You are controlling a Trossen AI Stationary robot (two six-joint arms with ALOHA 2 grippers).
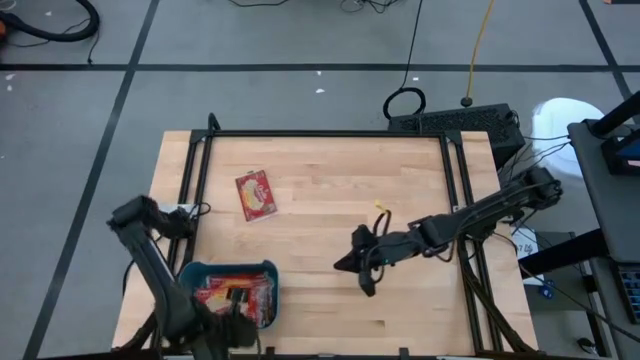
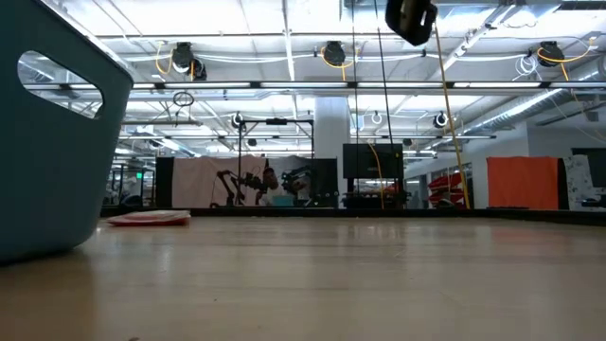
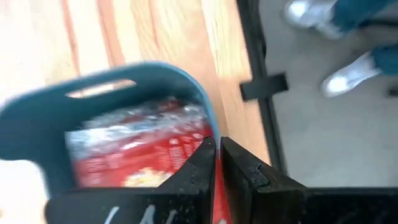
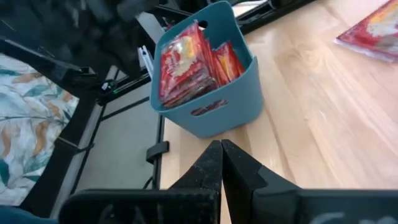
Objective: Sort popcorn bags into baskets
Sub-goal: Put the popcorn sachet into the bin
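the left gripper (image 3: 216, 163) hangs over the blue basket (image 1: 262, 268), fingers pinched on nothing above the bags (image 4: 186, 62) packed inside. one more bag (image 1: 256, 194) lies flat on the table (image 1: 330, 170) beyond, and off to the right the right gripper (image 4: 221, 163) hovers mid-table, fingers pressed together.

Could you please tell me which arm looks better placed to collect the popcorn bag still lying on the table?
Probably the right. Its end effector hovers empty over bare wood, nearer the loose popcorn bag. The left end effector sits over the teal basket, nearly shut with nothing between its fingers.
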